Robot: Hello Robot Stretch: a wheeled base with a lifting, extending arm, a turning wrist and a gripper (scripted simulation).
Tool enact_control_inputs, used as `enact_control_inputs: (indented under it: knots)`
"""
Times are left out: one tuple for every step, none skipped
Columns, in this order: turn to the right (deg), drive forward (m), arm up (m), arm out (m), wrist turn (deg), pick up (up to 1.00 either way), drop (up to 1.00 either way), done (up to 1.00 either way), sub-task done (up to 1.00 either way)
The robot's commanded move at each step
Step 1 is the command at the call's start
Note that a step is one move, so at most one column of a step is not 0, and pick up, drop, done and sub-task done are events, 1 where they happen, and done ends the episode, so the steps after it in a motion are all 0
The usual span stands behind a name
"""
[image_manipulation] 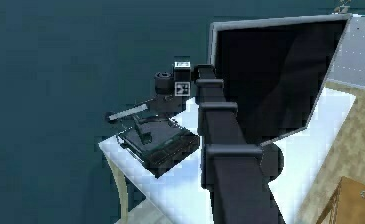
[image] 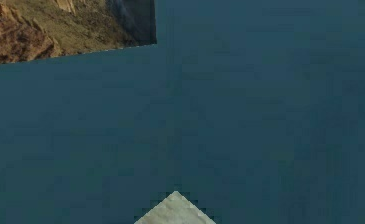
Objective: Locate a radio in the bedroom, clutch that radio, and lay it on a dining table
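Forward view, wall: dark teal wall, looks really close ahead.
Forward view, painting: rocky landscape painting hanging top left.
Forward view, bottom edge: a pale corner pokes in, maybe a tabletop, can't say for sure.
Arm side view, arm: dark arm reaches out over a white table.
Arm side view, gripper: gripper sits at or above a black box. Can't tell how the jaws stand or whether it has hold of anything.
Arm side view, task's thing: the box is probably the radio. It lies flat on the table's near corner, just beside a big dark screen.
Arm side view, extra: something wooden at bottom right.
Risk 1: the box is near the table edge, so I reckon an off-centre grab could shove it over.
Risk 2: the arm runs right past the screen, so a swing or lift might knock it.
Risk 3: with the wall that near, driving forward would likely bump it.
Containers: none I can make out; the table just bears the box and screen.
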Motion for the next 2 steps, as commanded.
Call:
enact_control_inputs:
  knots:
    - [0.0, 0.0, 0.0, 0.0, 24.0, 0.0, 0.0, 0.0, 0.0]
    - [0.0, 0.0, -0.3, 0.0, 0.0, 0.0, 0.0, 0.0, 0.0]
